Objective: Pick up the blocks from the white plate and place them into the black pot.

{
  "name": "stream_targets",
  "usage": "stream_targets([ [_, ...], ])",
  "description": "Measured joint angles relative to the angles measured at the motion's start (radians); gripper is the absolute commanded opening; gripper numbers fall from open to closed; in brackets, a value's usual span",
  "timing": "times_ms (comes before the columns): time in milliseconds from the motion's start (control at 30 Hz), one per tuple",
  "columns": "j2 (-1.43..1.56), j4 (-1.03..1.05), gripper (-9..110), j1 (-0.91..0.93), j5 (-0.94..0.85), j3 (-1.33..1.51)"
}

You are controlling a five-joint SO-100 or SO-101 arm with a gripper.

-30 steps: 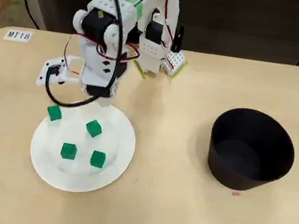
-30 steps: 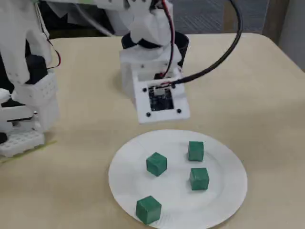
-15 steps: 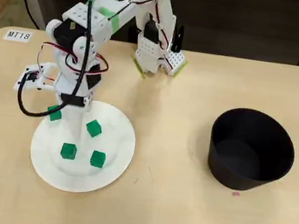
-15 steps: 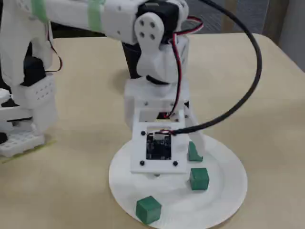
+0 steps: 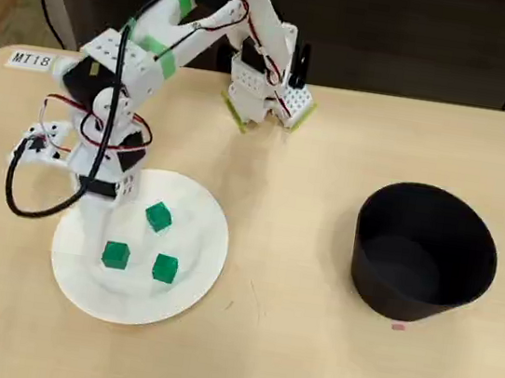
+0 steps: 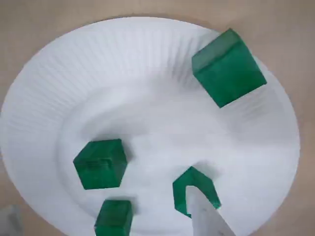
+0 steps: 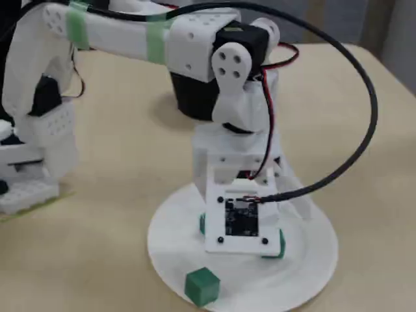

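The white two-finger gripper has swung further over the large round white plate; its jaws are wide open. Four small green cubes lie on the plate, well apart from the round matte black pot.

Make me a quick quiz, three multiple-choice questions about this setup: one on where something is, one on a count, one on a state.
1. Where is the gripper?
A. Over the black pot
B. Down over the white plate
C. Off the table

2. How many blocks does the wrist view show on the plate?
A. Two
B. Six
C. Four

3. What is in the black pot?
A. Nothing visible
B. One block
C. All the blocks

Answers:
1 B: the overhead view shows the arm lowered onto the white plate.
2 C: four green blocks lie there.
3 A: its inside looks bare from overhead.
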Motion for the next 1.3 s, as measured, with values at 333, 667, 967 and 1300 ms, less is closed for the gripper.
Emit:
stream_targets([
  [333, -0.106, -0.002, 41, -0.018, 0.021, -0.120],
  [667, -0.218, 0.020, 41, -0.037, 0.043, -0.216],
  [967, -0.287, 0.020, 39, -0.046, 0.058, -0.284],
  [1300, -0.341, 0.028, 21, -0.046, 0.083, -0.350],
])
